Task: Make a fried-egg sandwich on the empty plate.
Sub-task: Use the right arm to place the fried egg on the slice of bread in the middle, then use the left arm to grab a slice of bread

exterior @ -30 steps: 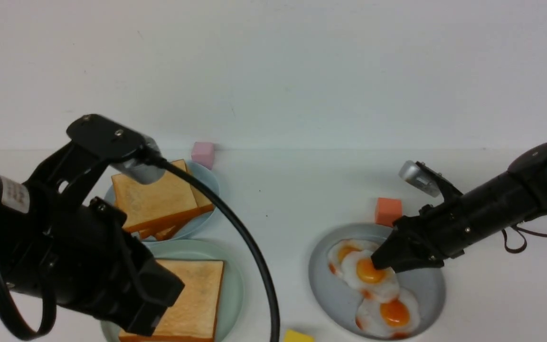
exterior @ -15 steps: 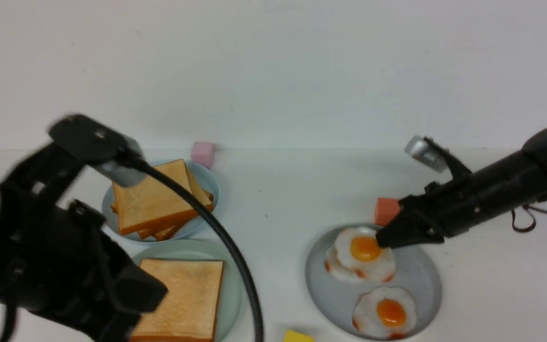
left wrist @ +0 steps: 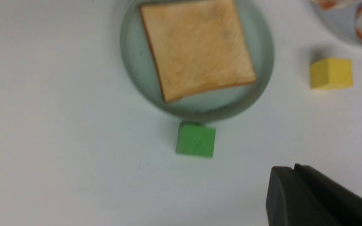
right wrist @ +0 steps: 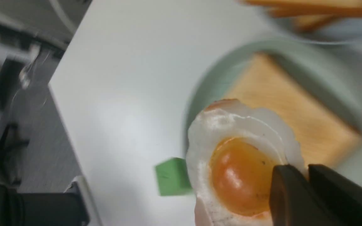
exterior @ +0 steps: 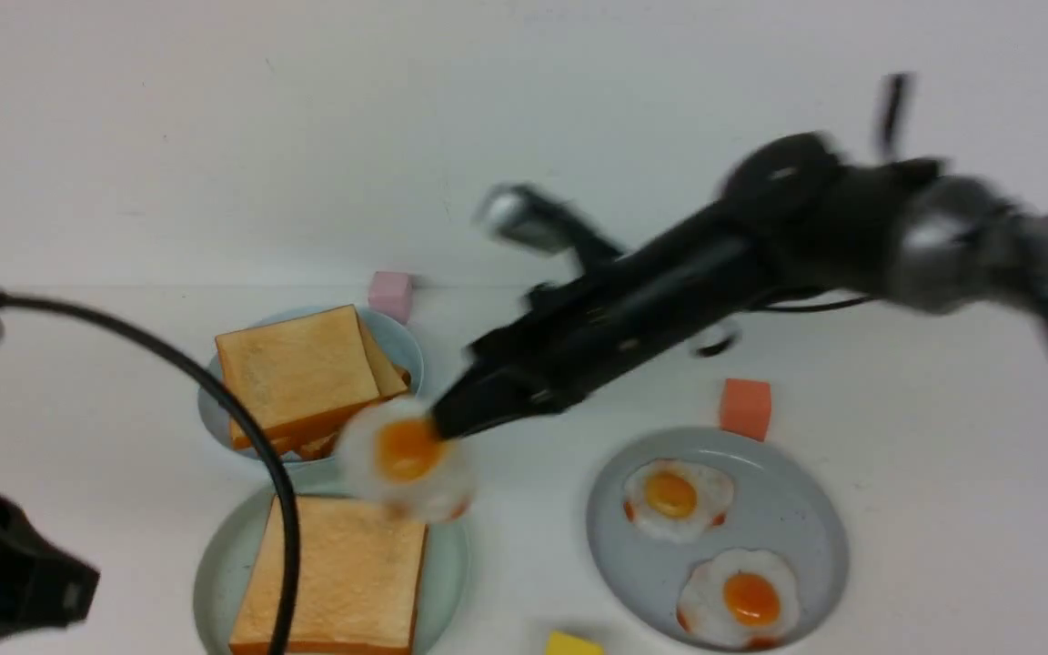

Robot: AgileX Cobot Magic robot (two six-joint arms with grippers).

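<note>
We are seeing the right gripper [exterior: 444, 426] pinching its jaws almost together on the edge of a fried egg [exterior: 406, 458], just beside the yolk. The egg is hanging in the air, blurred, over the far rim of the mint-green plate [exterior: 213, 564], where one golden toast slice [exterior: 342, 575] is lying flat. The egg is showing a glossy white and an orange yolk. The left gripper [left wrist: 294, 191] is sitting off to the near left, apart from the plate; its jaws are nearly shut.
</note>
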